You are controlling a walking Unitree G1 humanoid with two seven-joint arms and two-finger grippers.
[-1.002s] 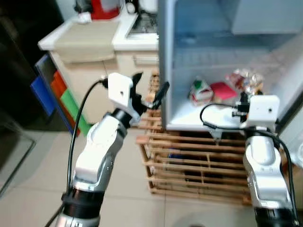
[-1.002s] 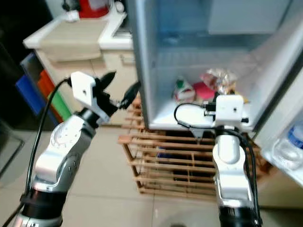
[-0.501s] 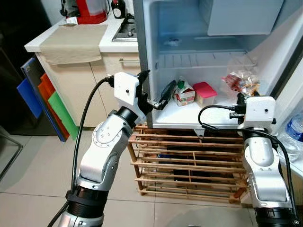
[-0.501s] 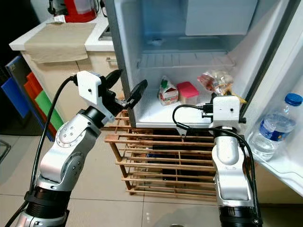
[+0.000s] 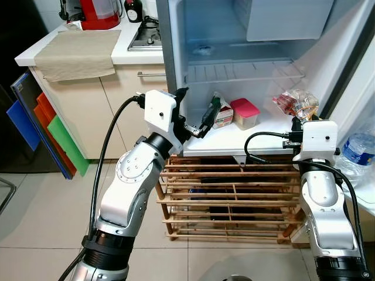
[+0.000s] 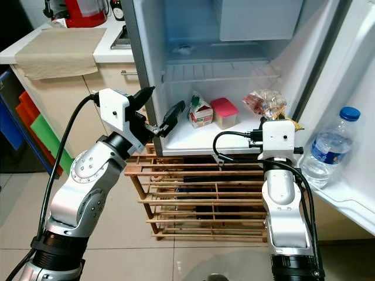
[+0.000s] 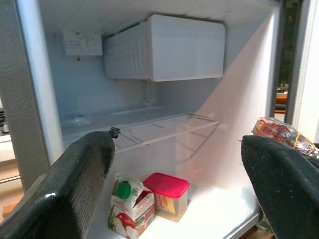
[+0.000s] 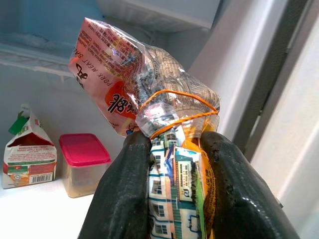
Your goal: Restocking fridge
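Gripping a snack bag [image 8: 149, 114], the right gripper [image 8: 174, 199] is hiding its lower end. The left gripper [image 5: 196, 114] is hanging spread and empty by the fridge [image 5: 170, 70].

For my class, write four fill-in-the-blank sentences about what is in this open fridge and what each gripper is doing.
1. The right gripper is shut on a ____ of food.
2. The lid of the plastic box is ____.
3. The water bottle stands in the fridge ____.
4. The left gripper is open and holds ____.

Missing words: bag; pink; door; nothing
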